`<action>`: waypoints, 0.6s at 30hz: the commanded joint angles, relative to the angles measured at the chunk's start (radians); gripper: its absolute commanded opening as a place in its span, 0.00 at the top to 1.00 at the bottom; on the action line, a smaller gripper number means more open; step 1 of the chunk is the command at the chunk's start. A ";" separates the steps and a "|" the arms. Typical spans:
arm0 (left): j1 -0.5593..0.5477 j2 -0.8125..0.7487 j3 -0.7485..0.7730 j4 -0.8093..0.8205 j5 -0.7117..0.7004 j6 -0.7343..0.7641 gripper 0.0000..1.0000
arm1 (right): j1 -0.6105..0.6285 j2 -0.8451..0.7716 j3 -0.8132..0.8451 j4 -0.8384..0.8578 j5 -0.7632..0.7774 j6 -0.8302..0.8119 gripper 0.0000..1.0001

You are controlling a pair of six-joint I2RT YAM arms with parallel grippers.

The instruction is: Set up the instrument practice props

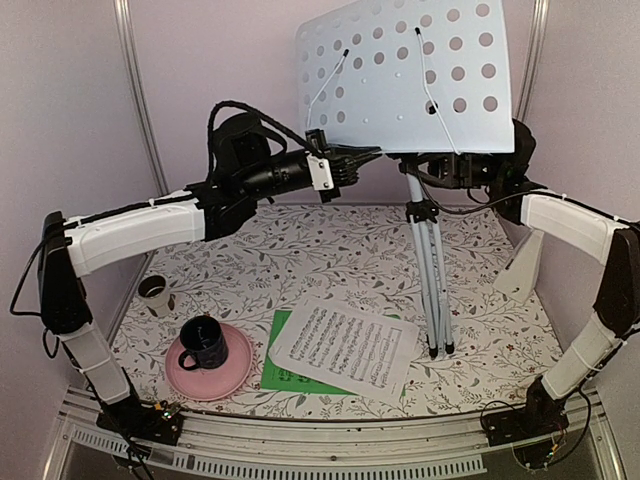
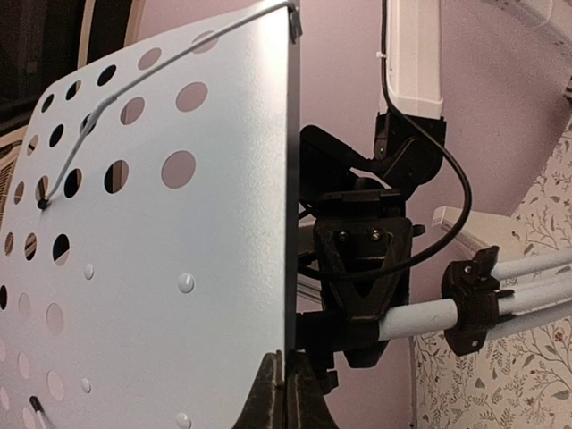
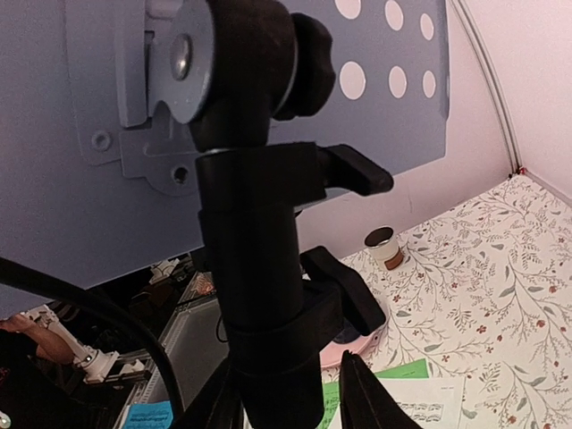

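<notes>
The music stand's pale-blue perforated plate (image 1: pixel 405 75) is held high over the table, its silver tripod (image 1: pixel 432 270) folded with its feet near the mat. My left gripper (image 1: pixel 345 162) is shut on the plate's lower edge (image 2: pixel 288 268), with its fingers (image 2: pixel 268 393) pinching the thin rim. My right gripper (image 3: pixel 286 393) straddles the stand's black post (image 3: pixel 259 268) behind the plate; a thin gap shows beside its right finger (image 3: pixel 371 398). The white sheet of music (image 1: pixel 345 345) lies on the green sheet (image 1: pixel 285 372). The white metronome (image 1: pixel 522 268) stands at the right.
A dark mug (image 1: pixel 204 341) sits on a pink plate (image 1: pixel 232 372) at the front left, and a small beige cup (image 1: pixel 155 294) stands behind it. The booth's walls are close at the back and on both sides.
</notes>
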 commanded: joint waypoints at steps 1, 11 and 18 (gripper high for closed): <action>-0.016 -0.093 0.066 0.391 -0.015 0.051 1.00 | 0.012 0.020 -0.018 -0.012 0.071 -0.002 0.68; -0.019 -0.086 0.058 0.387 -0.042 0.091 1.00 | 0.012 0.019 0.009 0.032 0.111 0.000 1.00; -0.020 -0.110 -0.004 0.455 -0.109 0.104 0.51 | -0.001 -0.008 0.048 0.114 0.201 0.001 1.00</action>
